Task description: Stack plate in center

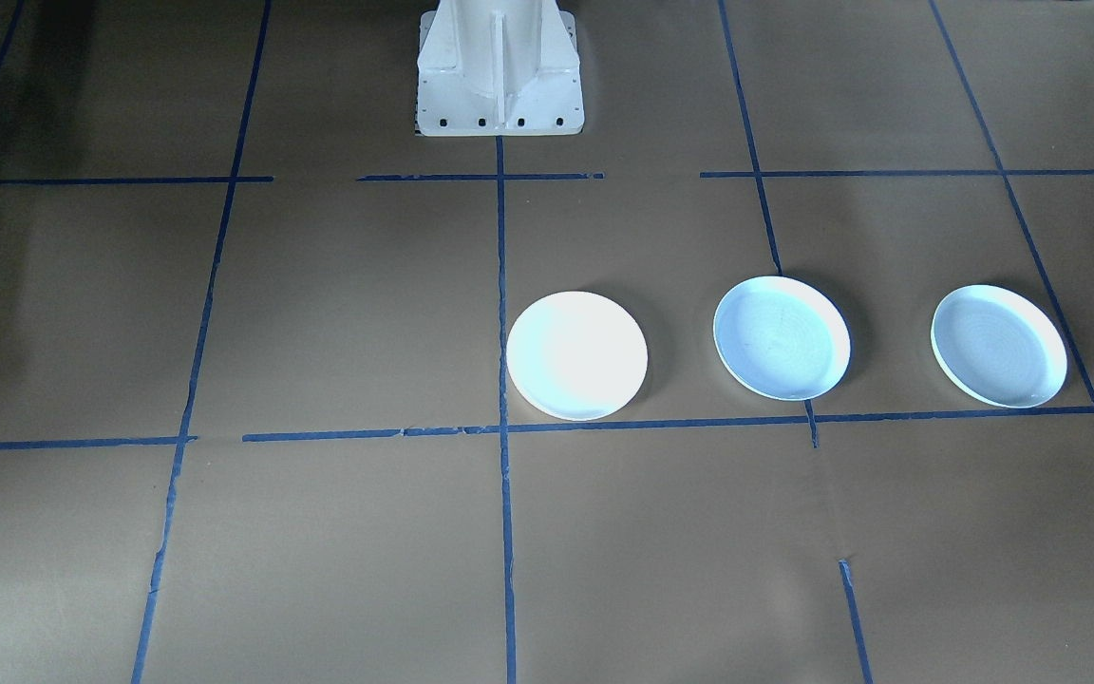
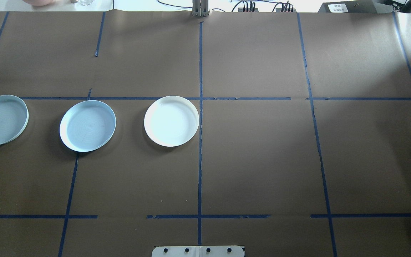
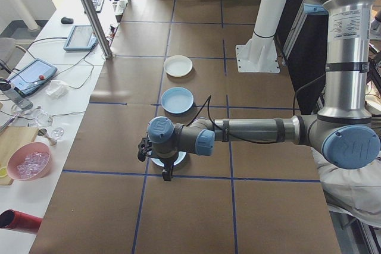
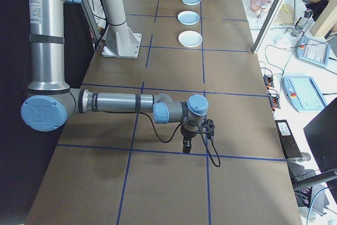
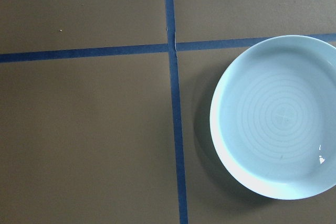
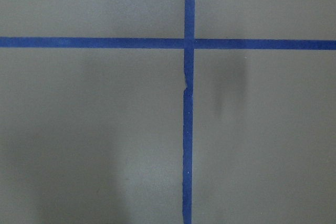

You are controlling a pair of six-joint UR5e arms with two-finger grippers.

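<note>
3 plates in a row on table (image 2: 262, 160), all apart: center plate (image 2: 87, 125) btwn white plate (image 2: 171, 120) and outer plate (image 2: 1, 119). L tool (image 3: 156, 162) above outer plate; R tool (image 4: 188, 143) well apart. Tool states: cannot tell.

The table (image 2: 262, 160) is covered in matt brown paper, gridded with slightly glossy blue tape (image 2: 199, 160). The three plates look like smooth glazed ceramic, maybe plastic; the outer plate shows faint concentric rings. Both arms have brushed-metal tubes with blue plastic caps.
</note>
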